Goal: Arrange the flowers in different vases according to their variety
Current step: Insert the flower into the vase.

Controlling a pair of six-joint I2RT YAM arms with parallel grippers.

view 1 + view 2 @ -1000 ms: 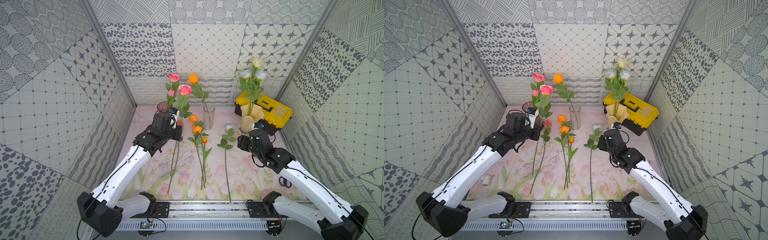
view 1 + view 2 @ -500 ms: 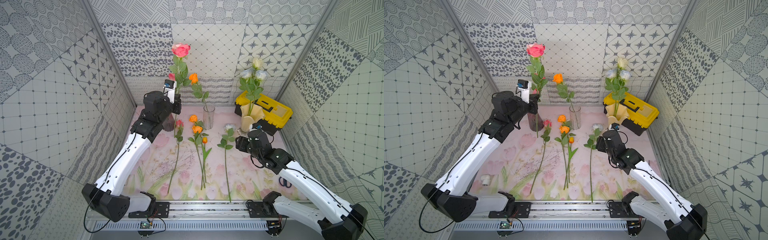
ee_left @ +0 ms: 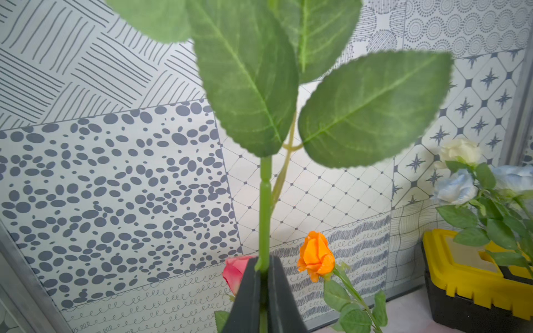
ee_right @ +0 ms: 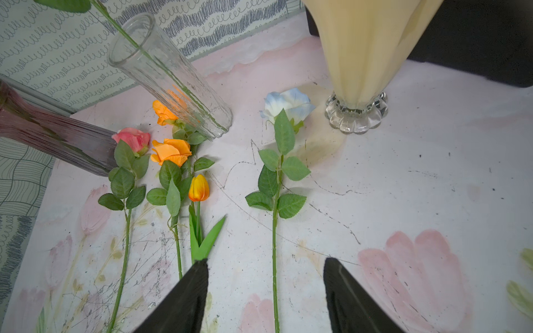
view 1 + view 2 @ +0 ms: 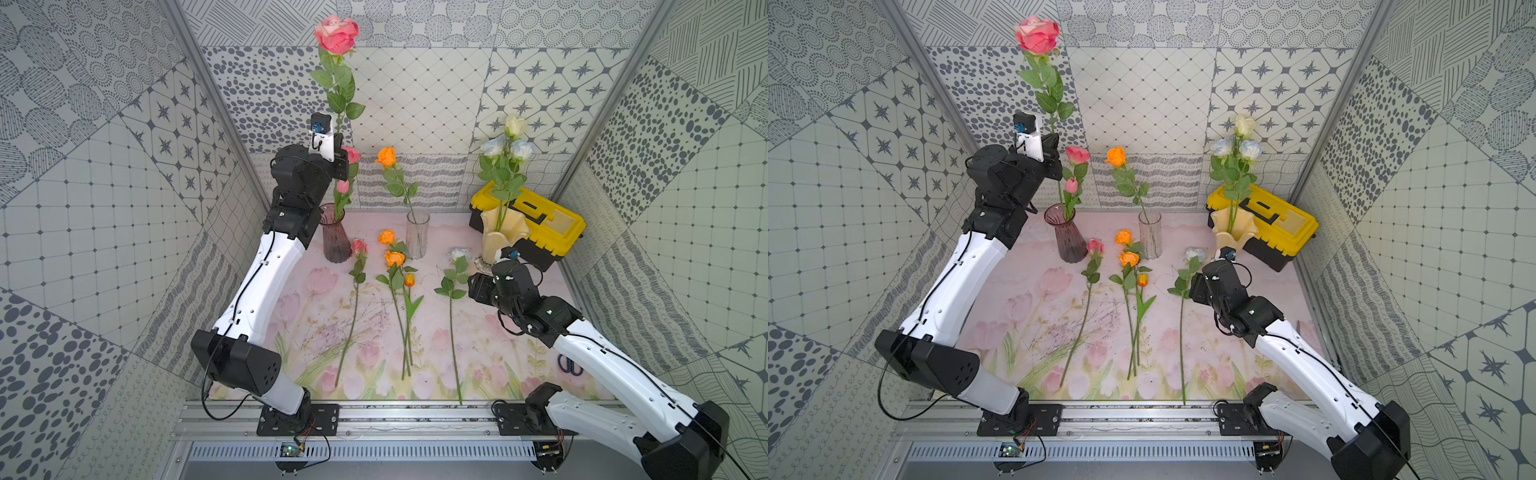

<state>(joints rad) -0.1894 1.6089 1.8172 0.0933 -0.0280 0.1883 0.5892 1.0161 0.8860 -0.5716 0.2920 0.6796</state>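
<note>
Here, left claw pinches pink rose by stem; right claw gapes empty.

Pink rose, orange rose, purple vase, cream vase, yellow-black toolbox

Bare tablecloth lies between pale-blue rose and orange tulip.

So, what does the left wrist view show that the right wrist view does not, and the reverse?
Only the left wrist view: the left gripper shut on the pink rose. Only the right wrist view: the open right gripper and the pale-blue rose lying on the table. Both: the standing orange rose, bloom in the left, stem in the right.
</note>
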